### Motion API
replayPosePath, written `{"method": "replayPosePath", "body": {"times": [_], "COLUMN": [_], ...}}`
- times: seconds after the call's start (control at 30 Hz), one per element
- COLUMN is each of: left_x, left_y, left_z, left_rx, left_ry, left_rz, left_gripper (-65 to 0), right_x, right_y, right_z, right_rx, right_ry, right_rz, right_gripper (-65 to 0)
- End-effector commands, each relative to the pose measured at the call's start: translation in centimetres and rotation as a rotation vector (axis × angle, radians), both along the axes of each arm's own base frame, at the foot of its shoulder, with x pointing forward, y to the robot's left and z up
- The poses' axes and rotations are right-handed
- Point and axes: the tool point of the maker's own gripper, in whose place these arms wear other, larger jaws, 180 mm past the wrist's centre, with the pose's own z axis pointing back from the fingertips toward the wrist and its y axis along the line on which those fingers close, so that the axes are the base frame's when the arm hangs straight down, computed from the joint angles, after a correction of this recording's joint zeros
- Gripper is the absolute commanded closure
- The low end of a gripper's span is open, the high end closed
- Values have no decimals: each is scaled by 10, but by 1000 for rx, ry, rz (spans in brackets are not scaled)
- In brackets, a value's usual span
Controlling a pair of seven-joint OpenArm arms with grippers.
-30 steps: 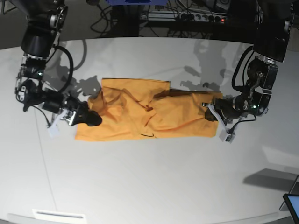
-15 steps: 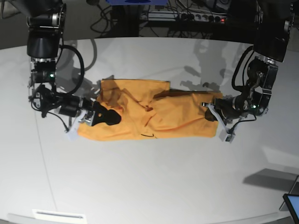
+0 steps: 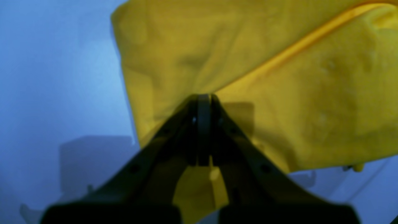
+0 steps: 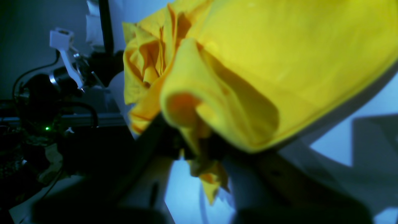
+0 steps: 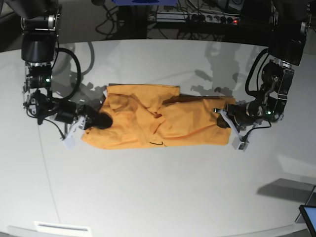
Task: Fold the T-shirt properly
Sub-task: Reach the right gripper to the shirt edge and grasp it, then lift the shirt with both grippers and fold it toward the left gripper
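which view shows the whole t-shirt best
The base view: the T-shirt lies there complete, both ends pinched by the left gripper and right gripper. The wrist views show only blurred close-up folds at each gripper.

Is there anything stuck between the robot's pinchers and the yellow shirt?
Nothing visible. The left gripper is shut right on the T-shirt at one end, and the right gripper has bunched cloth between its jaws at the other. Only bare table surrounds the shirt.

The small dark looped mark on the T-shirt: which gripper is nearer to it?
The right gripper. It grips the shirt's end on the base view's left, nearer the dark looped mark. The left gripper pinches the opposite end, farther away.
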Motion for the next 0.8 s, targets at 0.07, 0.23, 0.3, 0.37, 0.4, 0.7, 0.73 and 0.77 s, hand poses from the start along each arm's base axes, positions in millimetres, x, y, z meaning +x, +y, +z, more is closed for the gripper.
{"method": "replayPosePath", "body": {"times": [0.07,0.23,0.3,0.37,0.4,0.7,0.73,0.77], "left_x": [3,1,1,1,0,-19,-19,-20], "left_y": [-1,-15,-20,-27,-31,-106,-114,-122], "left_z": [4,0,-1,-2,-3,-18,-18,-18], "left_rx": [14,-13,-25,-38,-47,-98,-111,-122], "left_ry": [-6,1,1,3,5,72,71,78], "left_rz": [-14,-23,-25,-30,-31,-191,-200,-210], "left_gripper": [0,0,0,0,0,0,0,0], "right_x": [12,13,15,18,20,23,23,23], "right_y": [-7,-20,-31,-40,-42,-45,-45,-45], "right_z": [15,14,10,14,20,41,40,39], "right_rx": [5,-25,-35,-45,-52,-61,-60,-60], "right_ry": [-49,-42,29,70,72,115,125,130], "right_rz": [-13,-24,-74,-121,-135,-203,-209,-210], "right_gripper": [-6,-3,-3,-3,-3,-3,-3,-3]}}
